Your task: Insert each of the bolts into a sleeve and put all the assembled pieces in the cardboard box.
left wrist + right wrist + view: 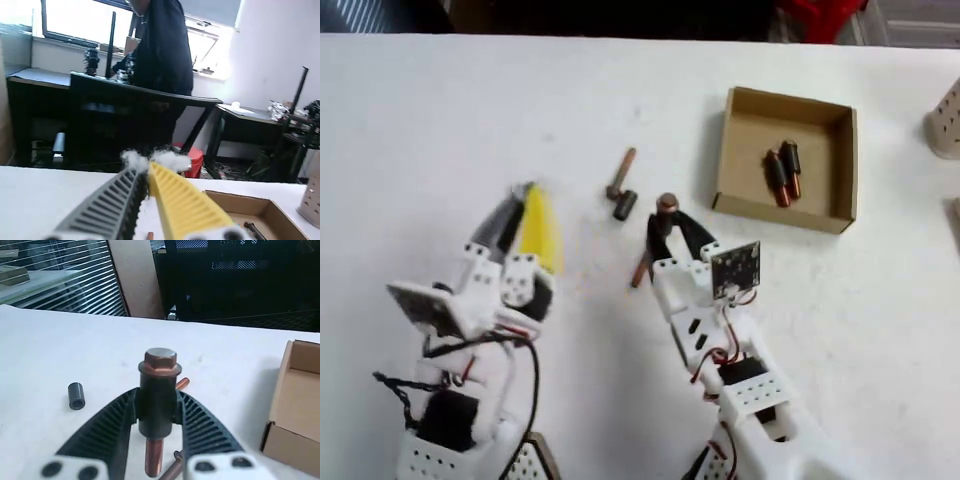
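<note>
Right gripper [157, 402] clamps sleeve [156, 385] with bolt [160, 362] upright; tilting toward box [748, 150] at 2 o'clock may let bolt slip out.

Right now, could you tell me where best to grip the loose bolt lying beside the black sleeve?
Probably take the bolt by its bare shank, from above, closing across its width: it lies flat on the table, and its head end sits close to the sleeve.

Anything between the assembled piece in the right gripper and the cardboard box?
Nothing visible: bare table lies between the assembled piece in the right gripper and the cardboard box. The loose sleeve and loose bolt lie on the opposite side.
</note>
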Tool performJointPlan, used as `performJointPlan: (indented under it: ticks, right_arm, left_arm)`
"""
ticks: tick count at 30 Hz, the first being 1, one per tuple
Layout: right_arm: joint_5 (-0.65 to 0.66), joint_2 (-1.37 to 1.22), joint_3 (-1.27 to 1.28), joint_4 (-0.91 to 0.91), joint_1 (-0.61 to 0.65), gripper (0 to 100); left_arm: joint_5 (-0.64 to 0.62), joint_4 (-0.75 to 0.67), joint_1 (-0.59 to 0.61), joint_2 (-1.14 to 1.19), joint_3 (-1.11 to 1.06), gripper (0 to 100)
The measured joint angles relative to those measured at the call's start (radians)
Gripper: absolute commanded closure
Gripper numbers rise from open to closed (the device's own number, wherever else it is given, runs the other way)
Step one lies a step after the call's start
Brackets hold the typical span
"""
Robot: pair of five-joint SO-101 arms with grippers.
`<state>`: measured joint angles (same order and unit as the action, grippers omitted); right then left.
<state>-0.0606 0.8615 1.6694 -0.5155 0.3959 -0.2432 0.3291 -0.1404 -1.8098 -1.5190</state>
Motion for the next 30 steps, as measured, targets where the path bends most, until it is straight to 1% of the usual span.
performJointPlan:
  ticks: [2, 5, 10, 16, 19, 23, 26, 30]
  right_arm:
    - [0.0, 0.0, 0.0, 0.0, 0.002, 98.2]
    - [0.0, 0.0, 0.0, 0.037, 0.002, 98.2]
    - [0.0, 0.0, -0.02, 0.137, 0.002, 98.1]
    - [0.0, 0.0, -0.02, 0.147, 0.002, 98.1]
    - [0.0, 0.0, -0.02, 0.147, 0.002, 98.1]
    - [0.0, 0.0, -0.02, 0.149, -0.017, 98.1]
    - [0.002, 0.0, -0.02, 0.15, -0.038, 98.1]
    - [0.005, 0.0, -0.021, 0.15, -0.077, 98.1]
  left_arm:
    - [-0.012, 0.003, 0.06, 0.0, -0.02, 98]
    - [-0.018, 0.068, 0.11, 0.0, -0.041, 98]
    - [-0.021, 0.201, 0.123, 0.0, -0.041, 98]
    - [-0.021, 0.381, 0.12, 0.025, 0.051, 98]
    - [-0.021, 0.453, 0.12, 0.138, 0.124, 98]
    - [-0.021, 0.548, 0.12, 0.364, 0.258, 98]
    - [-0.021, 0.557, 0.121, 0.575, 0.333, 98]
    - [-0.021, 0.532, 0.121, 0.809, 0.359, 98]
